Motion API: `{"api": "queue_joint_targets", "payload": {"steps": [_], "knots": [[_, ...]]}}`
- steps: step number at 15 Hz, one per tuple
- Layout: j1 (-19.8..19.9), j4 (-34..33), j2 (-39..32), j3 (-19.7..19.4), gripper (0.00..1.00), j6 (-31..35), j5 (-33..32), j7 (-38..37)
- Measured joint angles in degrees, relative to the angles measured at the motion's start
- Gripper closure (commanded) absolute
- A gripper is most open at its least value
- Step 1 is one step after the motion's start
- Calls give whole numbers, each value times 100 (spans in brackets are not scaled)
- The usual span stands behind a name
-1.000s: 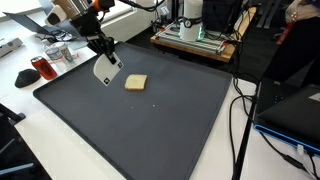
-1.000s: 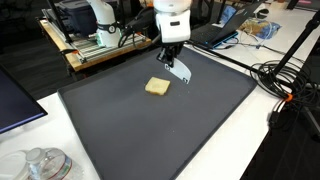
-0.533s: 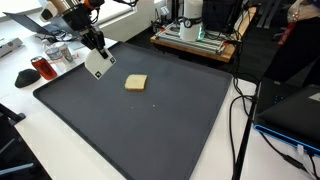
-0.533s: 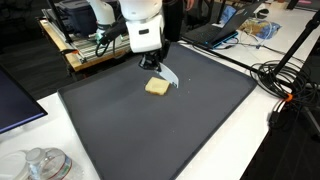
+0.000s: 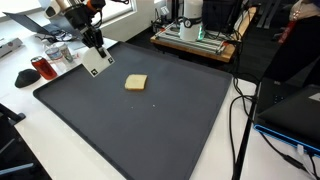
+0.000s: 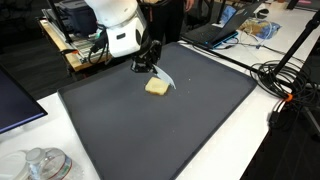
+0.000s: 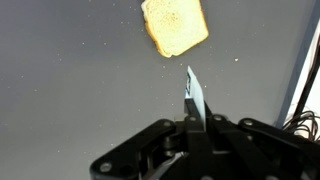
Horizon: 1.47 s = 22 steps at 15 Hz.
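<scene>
Since a second ago, your gripper (image 5: 94, 46) has carried the white blade (image 5: 95, 64) off from the bread slice (image 5: 136, 83) toward the black mat's (image 5: 150, 130) edge. Bread unmoved. Fingers pinched narrow on the blade, which shows edge-on in the wrist view. Bread lies flat on the mat, ahead of the blade tip and not touching it.

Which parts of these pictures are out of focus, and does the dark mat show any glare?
Wrist view: the gripper is dark and blurred near the lens; the white card it holds and the bread are sharper. Both exterior views: the mat looks evenly lit, no strong glare.
</scene>
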<state>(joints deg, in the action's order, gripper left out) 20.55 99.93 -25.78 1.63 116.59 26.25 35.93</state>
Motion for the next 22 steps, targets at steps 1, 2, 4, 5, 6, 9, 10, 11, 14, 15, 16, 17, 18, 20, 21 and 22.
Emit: {"api": "queue_joint_targets", "payload": {"steps": [1, 2, 4, 5, 6, 9, 10, 11, 14, 15, 16, 17, 18, 20, 21, 22], "knots": [[0, 178, 80, -7, 99, 114, 98, 66], [0, 372, 161, -13, 99, 240, 181, 118], [-3, 779, 343, -27, 99, 580, 304, 178], [-5, 978, 435, -34, 99, 763, 348, 195], [-6, 1168, 533, -41, 99, 914, 371, 223], [-20, 1660, 831, -99, 99, 1029, 373, 265], [-24, 1808, 929, -127, 99, 1031, 373, 265], [-30, 1950, 1030, -160, 99, 1050, 389, 266], [-53, 2343, 1313, -251, 99, 1229, 528, 268], [-60, 2474, 1398, -267, 99, 1328, 606, 272], [-75, 2610, 1476, -276, 99, 1458, 719, 290], [-97, 2754, 1545, -279, 99, 1628, 900, 331], [-125, 2893, 1603, -283, 99, 1808, 1124, 396], [-190, 3173, 1692, -298, 99, 2207, 1648, 545], [-223, 3305, 1727, -313, 99, 2377, 1906, 638], [-252, 3427, 1755, -330, 99, 2513, 2142, 742]]}}
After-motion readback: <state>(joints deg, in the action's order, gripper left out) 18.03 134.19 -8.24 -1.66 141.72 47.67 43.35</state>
